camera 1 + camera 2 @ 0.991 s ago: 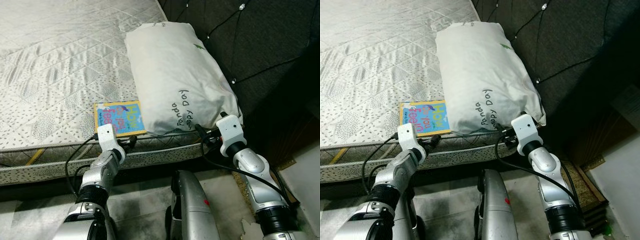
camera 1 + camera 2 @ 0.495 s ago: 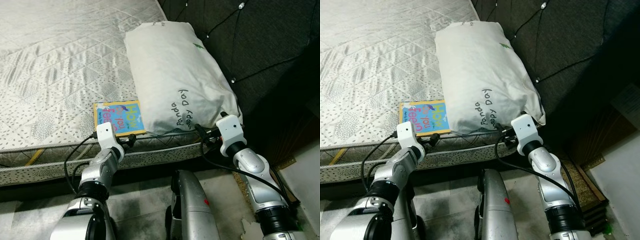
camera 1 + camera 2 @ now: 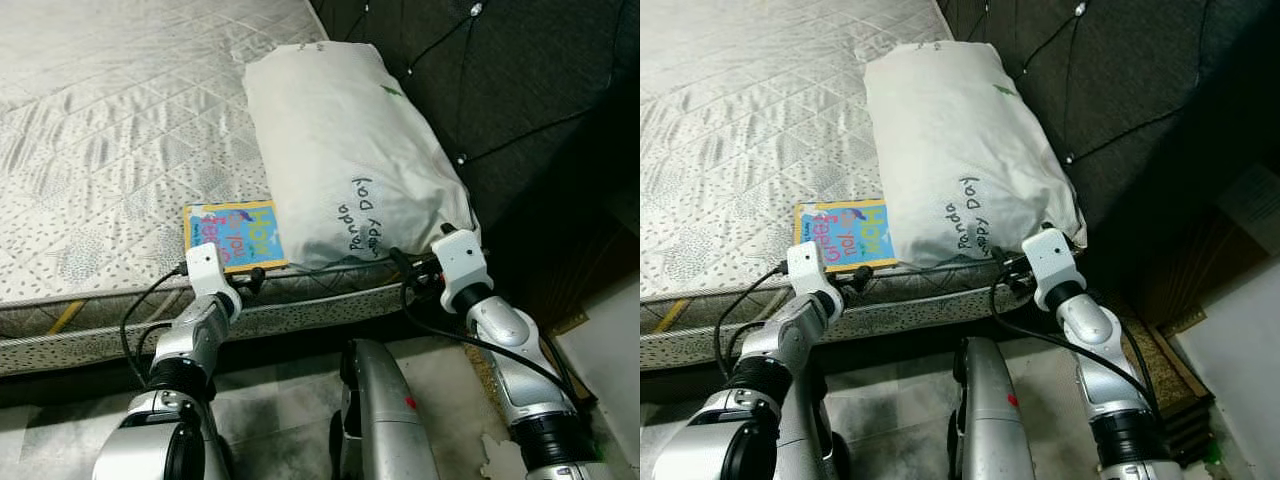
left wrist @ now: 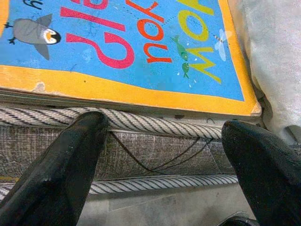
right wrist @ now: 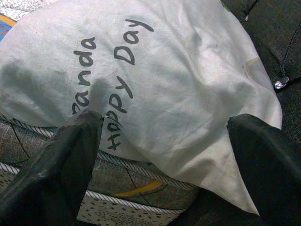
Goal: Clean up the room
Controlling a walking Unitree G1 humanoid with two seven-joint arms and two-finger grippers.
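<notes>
A thin picture book (image 3: 231, 234) with a blue cover and yellow border lies flat at the near edge of the mattress (image 3: 100, 140), its right side tucked against a white pillow (image 3: 345, 150) printed "Panda Happy Day". My left gripper (image 4: 164, 160) is open, level with the mattress piping just below the book's edge (image 4: 141, 94), touching nothing. My right gripper (image 5: 164, 155) is open too, held at the pillow's near end (image 5: 155, 89) by the bed's corner.
A dark tufted headboard (image 3: 500, 80) rises behind the pillow. The mattress side (image 3: 300, 310) runs across in front of my arms. Pale floor (image 3: 280, 400) lies below, and a wooden edge and a white surface (image 3: 600, 350) sit at the right.
The view has shifted slightly. My left gripper has edged up closer to the book's near edge; the right gripper holds its place by the pillow.
</notes>
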